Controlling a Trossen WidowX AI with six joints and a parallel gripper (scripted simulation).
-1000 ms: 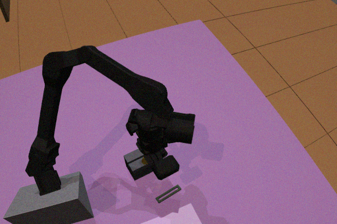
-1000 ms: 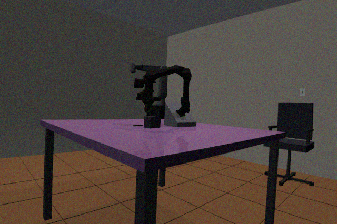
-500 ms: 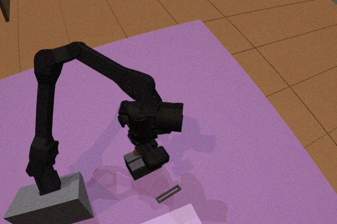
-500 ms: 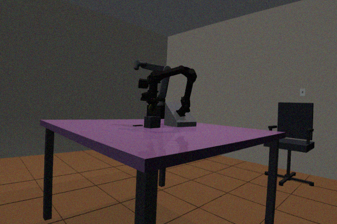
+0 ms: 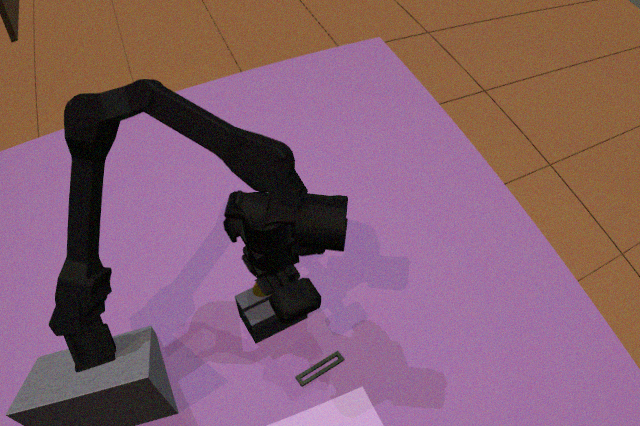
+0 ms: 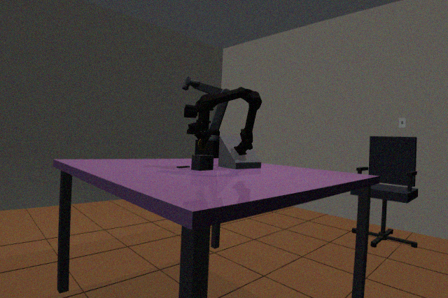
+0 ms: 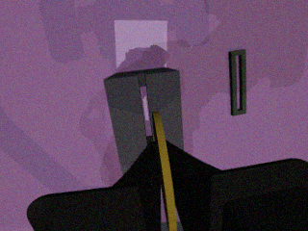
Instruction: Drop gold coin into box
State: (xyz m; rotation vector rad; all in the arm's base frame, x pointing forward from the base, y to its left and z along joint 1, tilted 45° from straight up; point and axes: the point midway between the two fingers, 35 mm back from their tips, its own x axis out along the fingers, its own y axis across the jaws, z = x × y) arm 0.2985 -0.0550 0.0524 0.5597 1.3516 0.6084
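My gripper is shut on the thin gold coin, which it holds on edge, pointing down. It hangs directly over the grey box. In the wrist view the coin's lower rim lies just right of the lower end of the narrow slot in the lid, nearly in line with it. I cannot tell whether the rim touches the lid. The dark-green holder lies empty on the purple table, right of the box.
The arm's grey base block stands at the near left of the table. A pale square patch marks the table beyond the box. An office chair stands off the table by the wall.
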